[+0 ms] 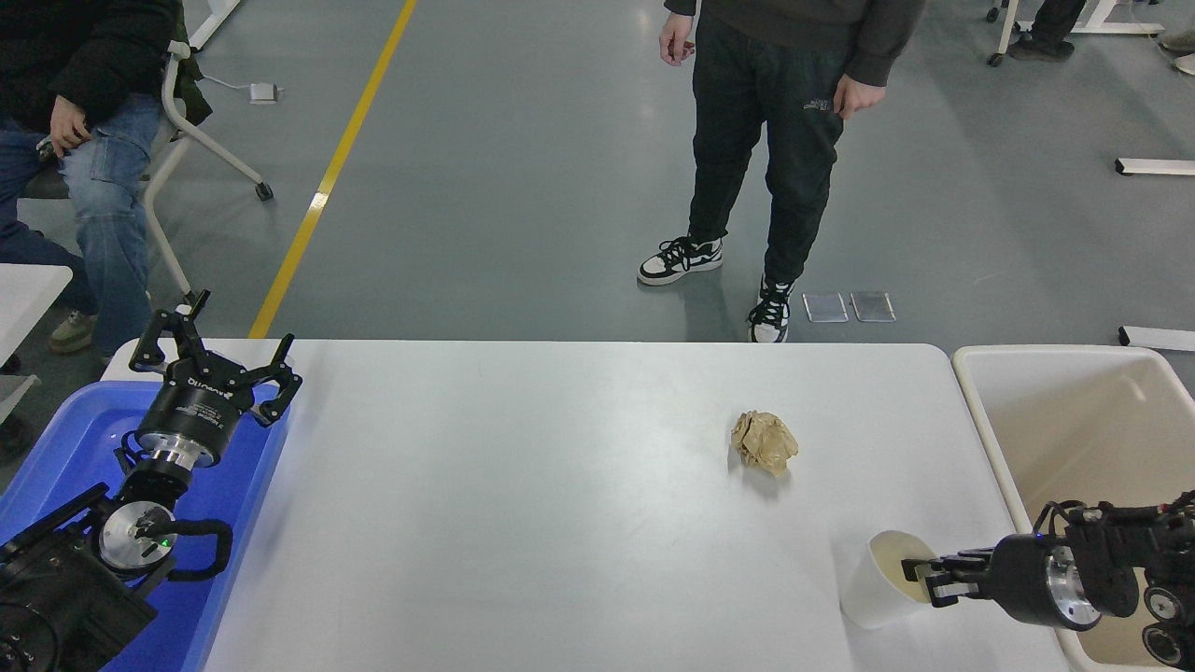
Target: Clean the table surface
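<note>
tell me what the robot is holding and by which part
The right pincer holds the paper cup by its rim, one finger inside the mouth, the cup tilted. The left pincer is open over the blue bin and holds nothing.

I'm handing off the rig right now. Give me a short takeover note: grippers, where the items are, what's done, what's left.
Right gripper: shut on the rim of the white paper cup, which is tilted near the table surface's right front.
Left gripper: open, parked over the blue bin at lower left.
Crumpled brown paper ball: on the table, right of centre, untouched.
Beige bin: at the right edge; no trash visible inside.
Done: cup gripped. Left: bin the cup, then the paper ball.
</note>
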`<state>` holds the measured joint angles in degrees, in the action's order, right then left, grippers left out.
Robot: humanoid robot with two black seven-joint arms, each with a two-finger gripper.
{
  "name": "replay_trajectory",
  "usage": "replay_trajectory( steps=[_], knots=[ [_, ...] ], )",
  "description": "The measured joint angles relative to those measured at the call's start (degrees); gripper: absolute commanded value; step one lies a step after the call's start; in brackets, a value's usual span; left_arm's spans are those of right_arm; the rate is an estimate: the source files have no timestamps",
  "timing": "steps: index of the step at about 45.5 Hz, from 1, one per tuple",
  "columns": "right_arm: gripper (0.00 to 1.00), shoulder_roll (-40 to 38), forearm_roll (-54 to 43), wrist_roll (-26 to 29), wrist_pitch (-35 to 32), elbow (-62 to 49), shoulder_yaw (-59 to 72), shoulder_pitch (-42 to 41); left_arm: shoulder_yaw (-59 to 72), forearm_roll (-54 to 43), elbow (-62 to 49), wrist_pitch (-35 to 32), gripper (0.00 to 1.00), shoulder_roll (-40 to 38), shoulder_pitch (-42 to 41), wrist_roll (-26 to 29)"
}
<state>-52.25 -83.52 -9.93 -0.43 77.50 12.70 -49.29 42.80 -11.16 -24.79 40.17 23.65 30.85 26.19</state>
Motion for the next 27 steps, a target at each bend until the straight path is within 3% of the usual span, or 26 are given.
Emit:
replay_trajectory(
  steps=[27],
  knots=[
    [0.0,-10.53,2.48,-2.7,-1.58,8.66,-0.72,-8.17,0.0,0.0,0.0,0.02,1.0,-0.01,0.0,0.0]
  ],
)
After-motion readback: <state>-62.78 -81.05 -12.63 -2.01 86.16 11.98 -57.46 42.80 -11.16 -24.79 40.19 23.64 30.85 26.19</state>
